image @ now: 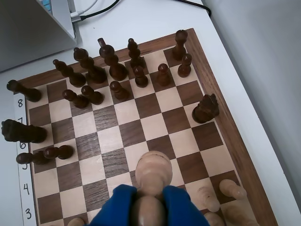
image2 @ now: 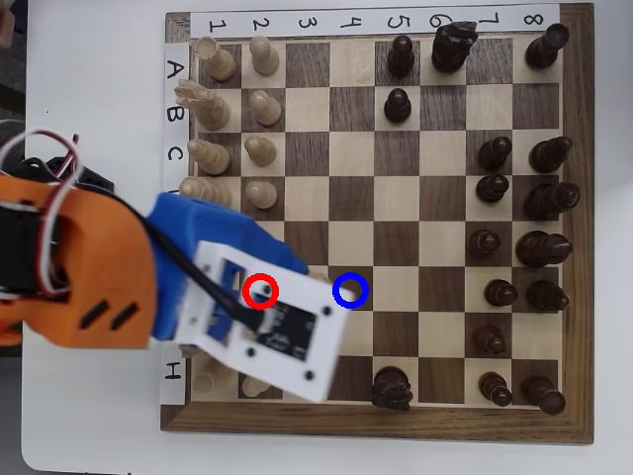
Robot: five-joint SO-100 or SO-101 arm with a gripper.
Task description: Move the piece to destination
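Observation:
In the wrist view my gripper (image: 150, 200), with blue fingers (image: 117, 207), is shut on the pale cream pawn (image: 154, 170) at the bottom centre, its base pointing out over the board's middle squares. The pawn is lifted well clear of the board. In the overhead view the orange and blue arm (image2: 99, 282) and its white camera plate (image2: 282, 332) cover the pawn and the fingertips. The destination, the square marked with the blue ring (image2: 350, 290), lies just right of the plate's edge. A red ring (image2: 260, 290) is drawn over the plate.
Dark pieces crowd the board's right side in the overhead view, with a dark knight (image2: 393, 388) at the bottom and a dark pawn (image2: 397, 102) further up. Other pale pawns (image2: 259, 150) stand at left. In the wrist view a dark knight (image: 205, 109) and pale pawns (image: 207, 197) are nearby.

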